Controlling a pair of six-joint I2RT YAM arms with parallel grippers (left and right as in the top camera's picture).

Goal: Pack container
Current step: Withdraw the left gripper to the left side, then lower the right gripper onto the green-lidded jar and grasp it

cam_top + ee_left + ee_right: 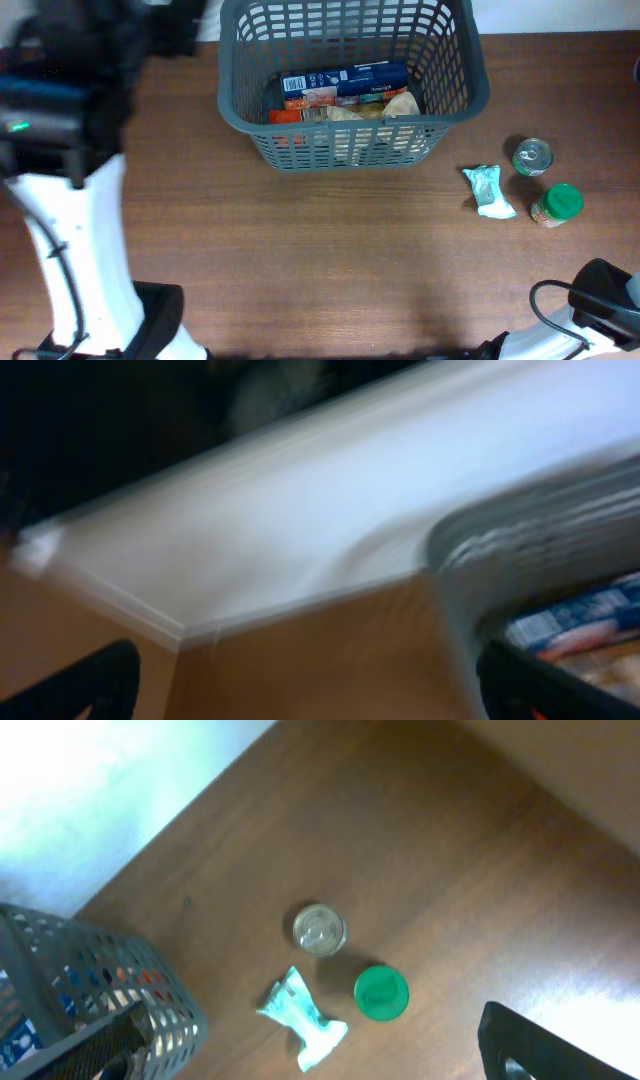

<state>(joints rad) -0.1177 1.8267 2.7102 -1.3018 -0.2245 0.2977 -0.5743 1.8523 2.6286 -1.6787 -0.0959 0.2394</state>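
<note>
The dark grey slotted basket [455,95] stands at the back middle of the table. It holds a blue box [345,82], an orange packet and a beige bag. Its edge shows in the left wrist view [530,530] and the right wrist view [150,990]. My left gripper [310,695] is open and empty, just left of the basket; that view is blurred. My right gripper [330,1065] is open and empty, high above a pale green packet [303,1018], a metal can [319,929] and a green-lidded jar [381,992].
On the table right of the basket lie the green packet [488,190], the can [532,157] and the jar [556,204]. The left arm [70,200] rises along the left side. The right arm [600,300] sits at the front right corner.
</note>
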